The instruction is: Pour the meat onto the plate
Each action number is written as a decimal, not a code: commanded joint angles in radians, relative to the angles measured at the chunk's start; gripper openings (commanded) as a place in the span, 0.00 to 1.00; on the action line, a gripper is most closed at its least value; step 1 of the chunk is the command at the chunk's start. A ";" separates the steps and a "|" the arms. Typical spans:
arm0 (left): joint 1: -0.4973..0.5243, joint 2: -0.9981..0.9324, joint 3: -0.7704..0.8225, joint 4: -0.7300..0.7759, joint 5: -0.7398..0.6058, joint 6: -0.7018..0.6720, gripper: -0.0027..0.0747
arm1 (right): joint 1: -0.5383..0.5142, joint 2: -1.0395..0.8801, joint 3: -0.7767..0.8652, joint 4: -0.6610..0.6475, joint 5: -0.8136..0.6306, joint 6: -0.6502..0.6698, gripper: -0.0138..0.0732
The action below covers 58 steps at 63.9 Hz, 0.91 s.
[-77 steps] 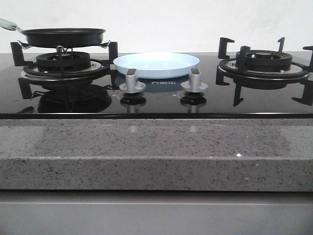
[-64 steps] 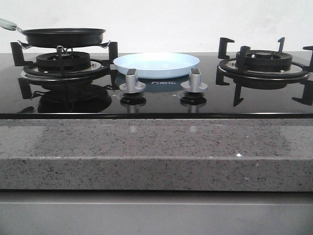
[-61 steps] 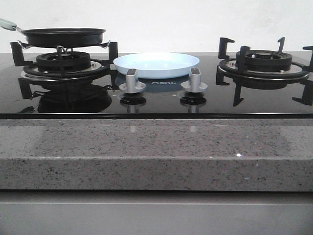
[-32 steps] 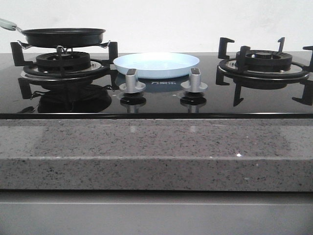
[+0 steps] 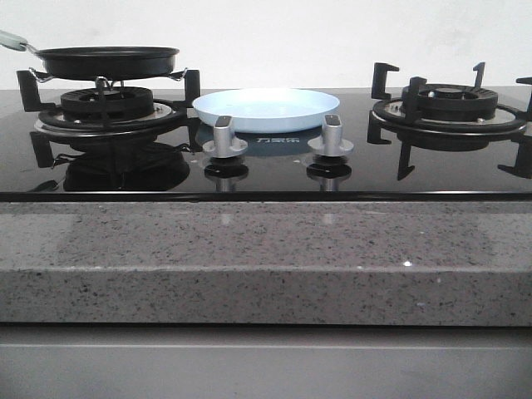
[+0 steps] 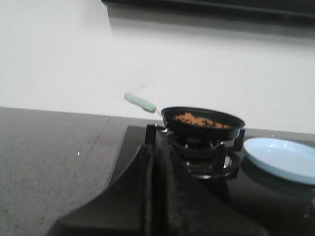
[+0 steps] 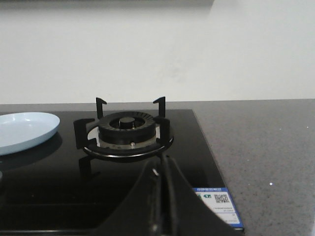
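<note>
The pale blue plate (image 5: 266,110) rests on the black glass hob between the two burners, also seen in the left wrist view (image 6: 281,158) and the right wrist view (image 7: 23,130). Reddish-brown meat (image 6: 202,120) lies in a black frying pan (image 6: 203,122) on the left burner; from the front the pan (image 5: 108,60) hides it. My left gripper (image 6: 153,150) is shut and empty, short of the pan. My right gripper (image 7: 161,164) is shut and empty, in front of the right burner (image 7: 127,129). Neither gripper shows in the front view.
The pan's pale green handle (image 6: 141,102) points away to the left. Two silver knobs (image 5: 224,137) (image 5: 332,136) stand in front of the plate. A speckled grey counter (image 5: 266,258) edges the hob. A blue sticker (image 7: 218,200) sits on the hob's right corner.
</note>
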 commanded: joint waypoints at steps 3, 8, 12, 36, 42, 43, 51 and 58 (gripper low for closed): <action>0.005 0.040 -0.152 -0.014 0.063 -0.010 0.01 | -0.004 0.028 -0.182 0.001 0.100 -0.002 0.08; 0.005 0.097 -0.249 -0.014 0.170 -0.010 0.01 | -0.004 0.087 -0.292 0.001 0.210 -0.002 0.08; 0.005 0.159 -0.317 -0.008 0.244 0.000 0.01 | -0.004 0.141 -0.372 0.001 0.282 -0.002 0.08; 0.005 0.431 -0.499 -0.014 0.407 0.051 0.01 | -0.004 0.424 -0.598 0.001 0.468 -0.002 0.08; 0.005 0.469 -0.499 -0.019 0.388 0.051 0.01 | -0.004 0.456 -0.598 0.007 0.479 -0.002 0.08; 0.005 0.474 -0.499 -0.021 0.388 0.051 0.01 | -0.004 0.460 -0.597 0.009 0.481 -0.002 0.08; 0.005 0.511 -0.499 -0.022 0.381 0.051 0.01 | -0.002 0.486 -0.597 0.009 0.482 -0.002 0.08; 0.005 0.530 -0.499 -0.025 0.363 0.049 0.02 | -0.001 0.494 -0.597 0.011 0.492 -0.020 0.13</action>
